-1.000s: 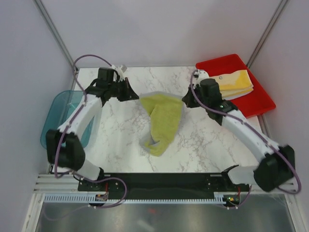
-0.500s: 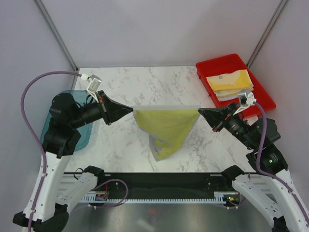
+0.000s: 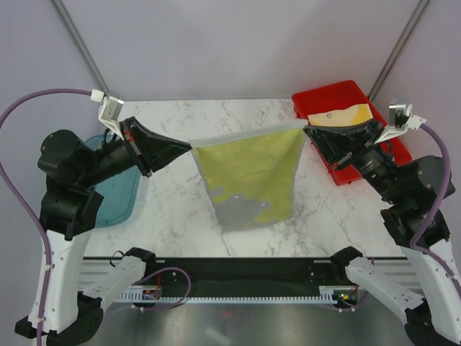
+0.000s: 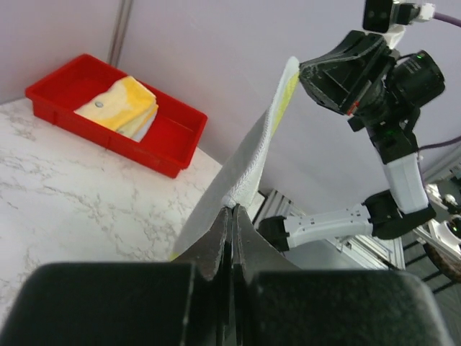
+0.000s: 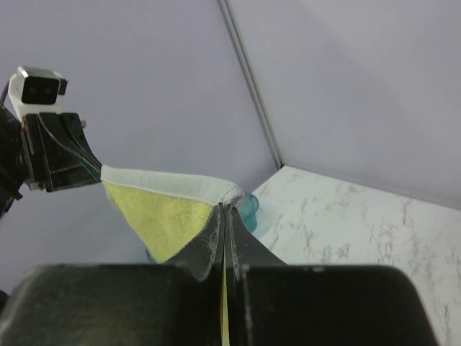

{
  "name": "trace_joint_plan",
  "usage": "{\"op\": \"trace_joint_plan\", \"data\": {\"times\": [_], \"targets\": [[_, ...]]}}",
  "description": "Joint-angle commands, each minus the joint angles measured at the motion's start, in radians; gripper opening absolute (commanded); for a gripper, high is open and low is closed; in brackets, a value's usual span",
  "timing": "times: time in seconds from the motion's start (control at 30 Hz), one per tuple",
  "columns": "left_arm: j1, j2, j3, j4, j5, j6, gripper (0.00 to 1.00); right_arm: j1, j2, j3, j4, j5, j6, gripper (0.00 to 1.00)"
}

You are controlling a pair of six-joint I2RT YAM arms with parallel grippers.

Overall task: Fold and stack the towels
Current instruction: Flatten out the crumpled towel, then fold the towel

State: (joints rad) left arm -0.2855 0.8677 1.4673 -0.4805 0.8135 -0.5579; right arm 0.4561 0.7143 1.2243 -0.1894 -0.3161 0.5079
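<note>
Yellow-green terry towel [image 3: 248, 180] held aloft by its two top corners, hanging as a sheet over the middle of the white marble bench [image 3: 180, 209], lower edge either just off the surface or barely on it, hard to tell which. Left fingers [image 3: 169, 148] pinched shut on the left corner; right fingers [image 3: 322, 138] clamped on the right corner, shown in both wrist views by the pale hem caught in each closed pinch. Top hem pulled nearly taut, long axis running left to right, slightly askew in the overhead view. Equally near for both arms, one corner each. Probably calls for moving both corners together, hem kept level, to lay the sheet flat for folding. Folded yellow towels [image 3: 344, 122] sitting in the red plastic tray [image 3: 338, 90] at the far right, just behind the right fingers
</note>
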Motion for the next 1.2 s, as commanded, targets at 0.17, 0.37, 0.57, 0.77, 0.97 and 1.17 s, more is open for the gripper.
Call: {"op": "trace_joint_plan", "data": {"times": [0.17,0.37,0.57,0.77,0.97,1.17], "targets": [[0.003,0.266,0.169,-0.101,-0.344,0.067,0.02,0.001,0.325,0.175,0.031,0.198,-0.129,0.00],[0.052,0.563,0.212,-0.058,-0.528,0.170,0.02,-0.020,0.663,0.205,0.151,0.255,-0.227,0.00],[0.147,0.919,0.301,0.143,-0.456,0.208,0.02,-0.091,1.142,0.500,0.260,0.158,-0.269,0.00],[0.175,1.301,0.597,0.197,-0.321,0.251,0.02,-0.168,1.523,0.826,0.278,0.022,-0.250,0.00],[0.175,1.375,0.640,0.218,-0.295,0.277,0.02,-0.212,1.596,0.833,0.407,-0.058,-0.265,0.00],[0.169,1.309,0.499,0.264,-0.251,0.312,0.02,-0.243,1.607,0.741,0.490,-0.127,-0.285,0.00]]}}
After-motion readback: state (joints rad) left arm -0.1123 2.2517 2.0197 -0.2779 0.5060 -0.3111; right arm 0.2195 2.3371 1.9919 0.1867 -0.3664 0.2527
